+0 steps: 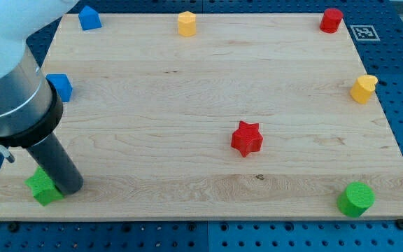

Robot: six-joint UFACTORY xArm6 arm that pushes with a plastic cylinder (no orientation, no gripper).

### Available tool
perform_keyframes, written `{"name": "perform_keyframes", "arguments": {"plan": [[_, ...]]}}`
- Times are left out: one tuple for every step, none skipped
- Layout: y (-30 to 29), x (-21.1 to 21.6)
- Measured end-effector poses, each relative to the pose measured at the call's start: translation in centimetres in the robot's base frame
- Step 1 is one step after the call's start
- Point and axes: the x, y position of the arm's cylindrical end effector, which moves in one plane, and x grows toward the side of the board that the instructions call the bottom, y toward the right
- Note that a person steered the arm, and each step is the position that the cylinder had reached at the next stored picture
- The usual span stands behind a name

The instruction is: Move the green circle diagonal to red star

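The green circle (356,199) stands near the board's bottom right corner. The red star (246,138) lies right of the board's middle, up and to the left of the green circle. My tip (71,187) rests at the bottom left of the board, touching the right side of a green block (43,187). It is far from both the green circle and the red star.
A blue block (60,86) sits at the left edge and another blue block (89,17) at the top left. A yellow block (187,23) is at the top middle, a red block (331,20) at the top right, a yellow heart-like block (362,89) at the right edge.
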Motion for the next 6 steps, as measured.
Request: {"name": "perform_keyframes", "arguments": {"plan": [[0.6, 0.0], [1.8, 0.0], [4.4, 0.0], [7.5, 0.0], [12.4, 0.0], [17.6, 0.0]]}}
